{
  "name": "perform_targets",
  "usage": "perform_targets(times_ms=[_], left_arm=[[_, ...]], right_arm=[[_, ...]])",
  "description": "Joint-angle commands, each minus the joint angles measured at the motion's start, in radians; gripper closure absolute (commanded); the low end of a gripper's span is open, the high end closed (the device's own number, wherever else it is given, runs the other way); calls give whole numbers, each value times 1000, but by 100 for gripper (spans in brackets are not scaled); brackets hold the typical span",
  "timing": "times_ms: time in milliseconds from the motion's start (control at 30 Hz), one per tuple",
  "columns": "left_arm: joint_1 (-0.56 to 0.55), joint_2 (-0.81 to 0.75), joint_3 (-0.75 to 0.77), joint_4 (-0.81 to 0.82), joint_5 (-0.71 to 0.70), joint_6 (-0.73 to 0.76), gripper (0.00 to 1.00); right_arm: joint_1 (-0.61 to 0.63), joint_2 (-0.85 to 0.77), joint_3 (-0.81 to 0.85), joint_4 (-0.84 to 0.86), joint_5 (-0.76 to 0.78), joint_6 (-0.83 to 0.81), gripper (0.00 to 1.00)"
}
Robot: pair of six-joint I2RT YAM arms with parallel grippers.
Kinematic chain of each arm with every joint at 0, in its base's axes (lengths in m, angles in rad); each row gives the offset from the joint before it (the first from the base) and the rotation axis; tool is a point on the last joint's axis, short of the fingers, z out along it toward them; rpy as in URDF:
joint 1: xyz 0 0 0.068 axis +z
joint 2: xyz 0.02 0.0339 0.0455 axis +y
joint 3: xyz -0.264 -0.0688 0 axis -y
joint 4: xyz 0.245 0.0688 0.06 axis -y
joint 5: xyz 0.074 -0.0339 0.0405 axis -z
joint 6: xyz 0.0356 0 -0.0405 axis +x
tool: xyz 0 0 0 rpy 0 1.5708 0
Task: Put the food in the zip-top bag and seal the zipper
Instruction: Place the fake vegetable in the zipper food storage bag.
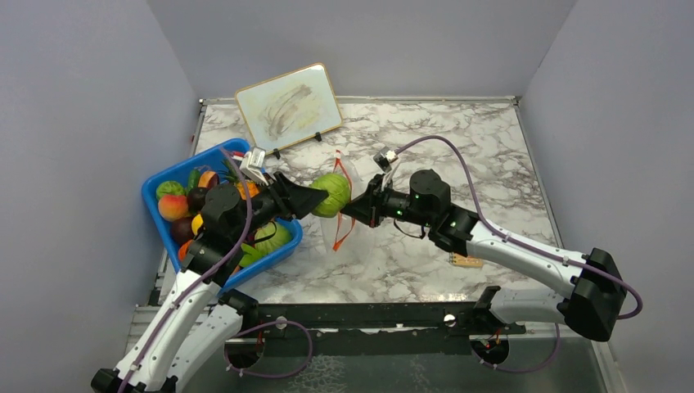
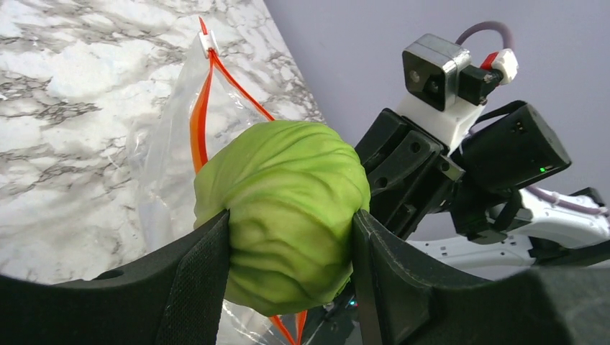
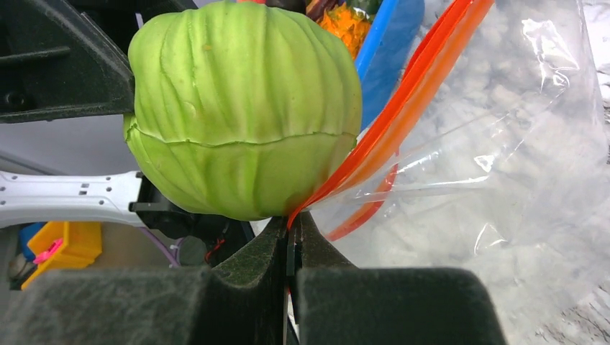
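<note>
My left gripper is shut on a green toy cabbage and holds it at the mouth of the clear zip-top bag. In the left wrist view the cabbage sits between both fingers, with the bag and its orange-red zipper behind it. My right gripper is shut on the zipper strip at the bag's rim and holds the bag up off the table. The cabbage fills the right wrist view just above my right gripper.
A blue tub with several more toy fruits and vegetables stands at the left, under my left arm. A framed whiteboard leans at the back. A small tan object lies on the marble table under my right arm.
</note>
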Motion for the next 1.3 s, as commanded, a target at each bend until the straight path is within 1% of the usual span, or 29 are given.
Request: perform_targets(times_ms=[0,100,167,233,333,500,633,800,933,1033,1133,1267], left_arm=[[-4,-41,-29,277,135,-174,98],[-5,-63,-47,354,132,-233,97],[-6,-72,-63,358,120,-242,97],[-5,-68,-63,298,101,-195,97],[-5,-56,-69,218,76,-109,98],[-5,-16,-86,140,47,4,100],[-5,25,-82,42,-31,125,100],[-4,73,-60,30,-24,160,100],[-4,100,-26,-20,-35,204,100],[-4,100,-19,-20,-31,198,100],[-4,108,-13,12,32,161,100],[-5,100,-60,179,180,14,100]], right_arm=[[2,4,6,109,-11,29,99],[2,5,3,130,-29,32,99],[2,-10,-14,176,-69,31,99],[3,-29,-35,216,-95,29,99],[3,-62,-69,250,-89,16,99],[2,-97,-89,259,-68,8,99],[3,-101,-89,308,-102,-2,99],[2,-25,-34,330,-162,-8,99],[3,-22,-34,375,-145,16,99],[3,-6,-14,372,-156,8,99],[3,25,-12,386,-165,-8,99],[2,74,-18,428,-144,7,99]])
